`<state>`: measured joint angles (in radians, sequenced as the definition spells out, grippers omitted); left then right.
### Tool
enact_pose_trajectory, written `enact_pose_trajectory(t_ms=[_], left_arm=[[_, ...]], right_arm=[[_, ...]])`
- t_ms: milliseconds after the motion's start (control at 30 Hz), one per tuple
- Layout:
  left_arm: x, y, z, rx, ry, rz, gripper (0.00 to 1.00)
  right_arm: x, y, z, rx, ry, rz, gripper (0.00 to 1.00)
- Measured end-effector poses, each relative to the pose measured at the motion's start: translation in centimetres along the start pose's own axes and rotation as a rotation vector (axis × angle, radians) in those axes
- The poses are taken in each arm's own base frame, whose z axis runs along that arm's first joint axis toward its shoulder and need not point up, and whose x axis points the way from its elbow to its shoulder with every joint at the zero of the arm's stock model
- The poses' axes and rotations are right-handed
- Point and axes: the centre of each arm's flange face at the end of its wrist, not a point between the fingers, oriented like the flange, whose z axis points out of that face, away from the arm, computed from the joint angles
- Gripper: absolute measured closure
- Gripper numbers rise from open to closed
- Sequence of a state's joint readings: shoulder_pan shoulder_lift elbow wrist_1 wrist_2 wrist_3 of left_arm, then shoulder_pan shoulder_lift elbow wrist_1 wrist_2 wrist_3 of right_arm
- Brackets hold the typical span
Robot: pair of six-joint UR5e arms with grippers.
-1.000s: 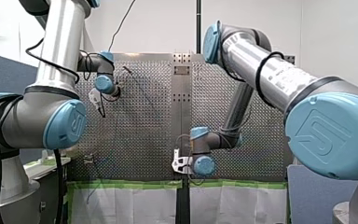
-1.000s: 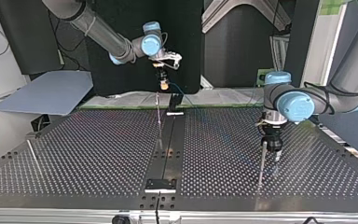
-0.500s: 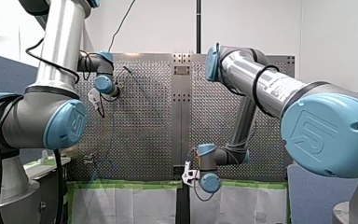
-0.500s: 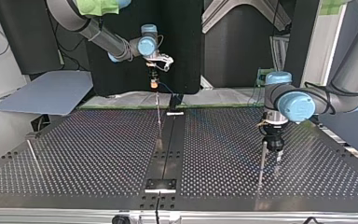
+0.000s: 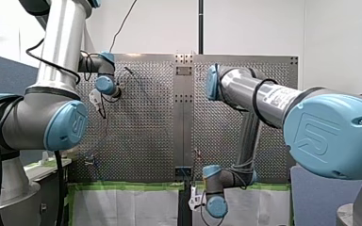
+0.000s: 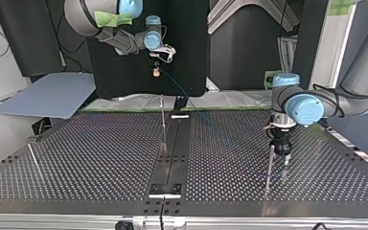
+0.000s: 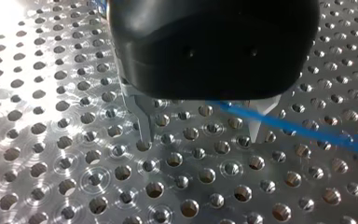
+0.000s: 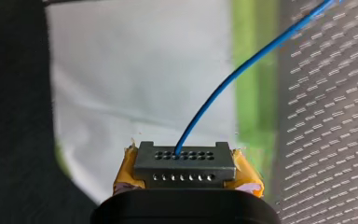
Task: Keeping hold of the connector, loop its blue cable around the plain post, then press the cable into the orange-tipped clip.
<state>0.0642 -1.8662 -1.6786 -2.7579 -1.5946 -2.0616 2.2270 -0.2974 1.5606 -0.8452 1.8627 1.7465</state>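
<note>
Upper left of the top view, our right tool (image 6: 156,72) clamps the connector (image 8: 185,161) between yellow pads, beyond the tabletop (image 6: 100,158). Its blue cable (image 8: 223,88) passes our empty, spread left tool (image 7: 200,128). Pulling too taut could yank the connector loose.

Maker's marks only

A raised UR emblem stands on my left arm's blue joint cap (image 5: 69,126) and on my right arm's blue joint cap (image 5: 327,136). The white label (image 5: 277,96) on my right arm's tube is too small to read.
</note>
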Motion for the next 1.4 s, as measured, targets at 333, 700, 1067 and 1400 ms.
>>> enact_pose_trajectory(t_ms=[333,700,1067,1400], left_arm=[[0.1,-0.1,-0.1,0.0,0.004,0.0,0.03],[0.2,0.0,-0.2,-0.012,0.007,0.003,0.03],[0.3,0.0,-0.3,-0.019,0.014,0.004,0.03],[0.3,0.0,-0.3,-0.02,0.015,0.004,0.03]], right_arm=[[-4.6,2.5,-2.7,-0.06,-0.054,-0.018,0.87],[-0.7,2.4,-5.2,-0.066,0.023,0.0,0.87],[2.3,3.1,-8.9,-0.082,-0.009,-0.019,0.87],[5.2,4.4,-11.3,-0.102,-0.051,-0.038,0.87]])
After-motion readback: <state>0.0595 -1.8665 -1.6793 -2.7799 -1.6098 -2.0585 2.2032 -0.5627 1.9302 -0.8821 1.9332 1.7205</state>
